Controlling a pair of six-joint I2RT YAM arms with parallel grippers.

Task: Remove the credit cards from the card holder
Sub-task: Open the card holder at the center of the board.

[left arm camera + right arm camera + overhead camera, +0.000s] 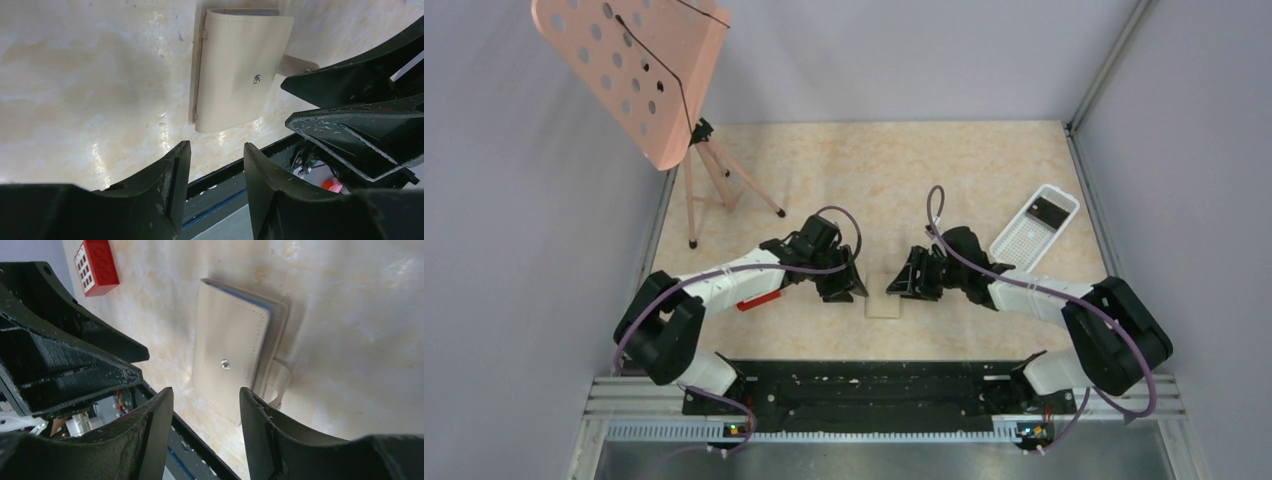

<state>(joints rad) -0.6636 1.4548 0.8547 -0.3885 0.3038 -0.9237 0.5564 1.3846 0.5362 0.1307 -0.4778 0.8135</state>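
From above we see one card holder lying closed on the table, just beyond the tips of the left gripper and the right gripper, which face each other. Only this view shows the one white tray, well behind the right fingers, with one dark card in it. The wrist views show both pairs of fingers spread and pinching nothing, with the holder ahead of their tips. Only the right wrist shows its blue inner edge and, clearly, the one red block.
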